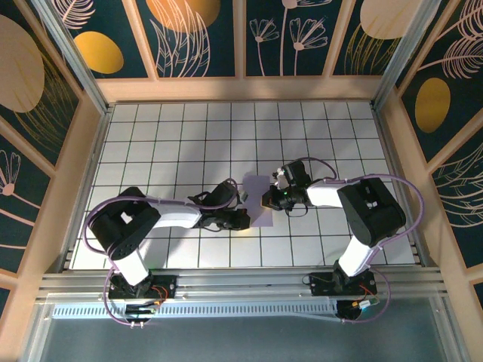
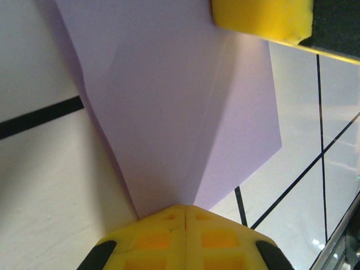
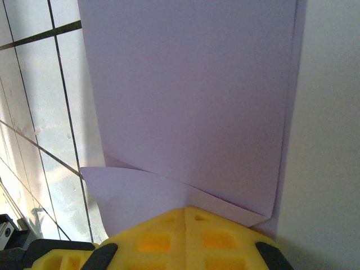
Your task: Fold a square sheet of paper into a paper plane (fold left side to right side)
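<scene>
Left gripper (image 1: 235, 219) and right gripper (image 1: 270, 200) meet from opposite sides over the square sheet of paper (image 1: 258, 215), which lies mid-table on the white grid table (image 1: 189, 136) in my top view. From my left wrist, my yellow fingers (image 2: 163, 239) are pressed together at the creased sheet's narrow pointed end. From my right wrist, my fingers (image 3: 160, 239) are likewise together at a folded corner, and I cannot tell whether either pair pinches paper.

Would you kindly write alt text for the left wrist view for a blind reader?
Creased lavender paper lies on the white gridded table, narrowing toward the left gripper, its yellow fingers shut, at the bottom edge. The right gripper, also yellow, sits over the paper's top right.
</scene>
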